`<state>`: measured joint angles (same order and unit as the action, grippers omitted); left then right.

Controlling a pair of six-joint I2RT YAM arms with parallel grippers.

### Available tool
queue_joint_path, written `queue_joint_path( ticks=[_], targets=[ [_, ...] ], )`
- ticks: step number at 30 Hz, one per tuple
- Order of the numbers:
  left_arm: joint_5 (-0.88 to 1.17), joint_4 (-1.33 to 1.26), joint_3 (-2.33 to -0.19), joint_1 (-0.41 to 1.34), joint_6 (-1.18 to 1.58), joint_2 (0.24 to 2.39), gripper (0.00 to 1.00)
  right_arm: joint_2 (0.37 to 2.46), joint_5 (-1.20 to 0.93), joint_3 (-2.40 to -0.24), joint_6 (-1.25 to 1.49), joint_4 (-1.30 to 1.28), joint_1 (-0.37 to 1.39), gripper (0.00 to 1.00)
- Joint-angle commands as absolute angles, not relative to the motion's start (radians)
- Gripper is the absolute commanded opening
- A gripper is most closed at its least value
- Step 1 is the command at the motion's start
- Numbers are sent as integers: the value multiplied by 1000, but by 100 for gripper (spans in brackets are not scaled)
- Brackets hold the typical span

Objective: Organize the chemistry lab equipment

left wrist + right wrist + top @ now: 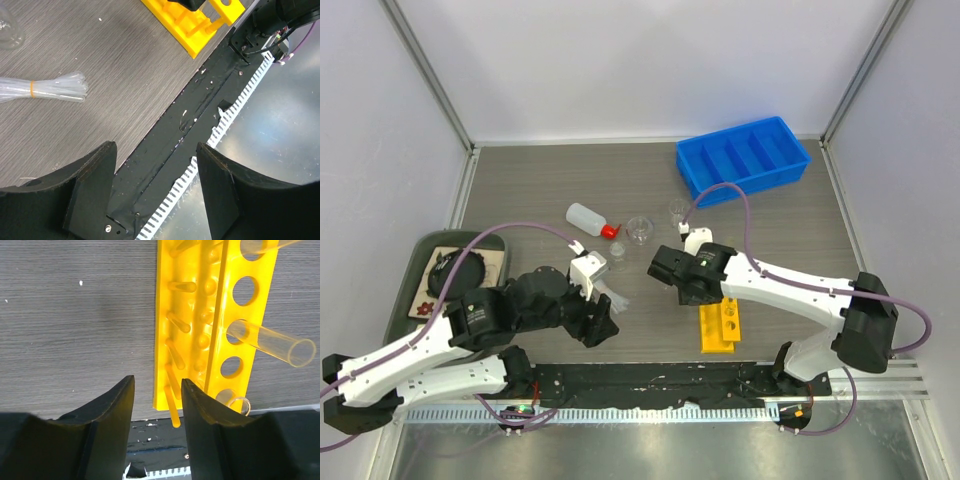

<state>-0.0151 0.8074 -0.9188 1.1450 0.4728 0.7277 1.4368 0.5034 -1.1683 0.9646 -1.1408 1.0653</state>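
The yellow rack lies near the table's front edge, and clear tubes sit in its holes. My right gripper hangs over the rack's left edge. It is open and grips nothing. My left gripper is open and empty above the table. A banded bundle of pipettes lies beside it. The white squeeze bottle lies on its side. Small glass beakers stand mid-table. The blue bin is at the back right.
A dark green tray with its contents sits at the left edge, partly under the left arm. A black strip and white toothed rail run along the front edge. Grey walls close in the table on three sides.
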Motion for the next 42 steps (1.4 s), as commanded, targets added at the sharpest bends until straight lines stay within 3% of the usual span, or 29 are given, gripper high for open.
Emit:
queue_joint_path(
  ticks=[1,23,42],
  targets=[
    [-14,810,-945,1143,485,715,68,1454,534,-1143,954,-1089,1069,47],
    [-17,804,-928,1143,482,730,68,1489,597,-1037,970,-1058,1054,41],
    [-21,810,-939,1143,479,755,68,1503,578,-982,922,-969,994,23]
  ],
)
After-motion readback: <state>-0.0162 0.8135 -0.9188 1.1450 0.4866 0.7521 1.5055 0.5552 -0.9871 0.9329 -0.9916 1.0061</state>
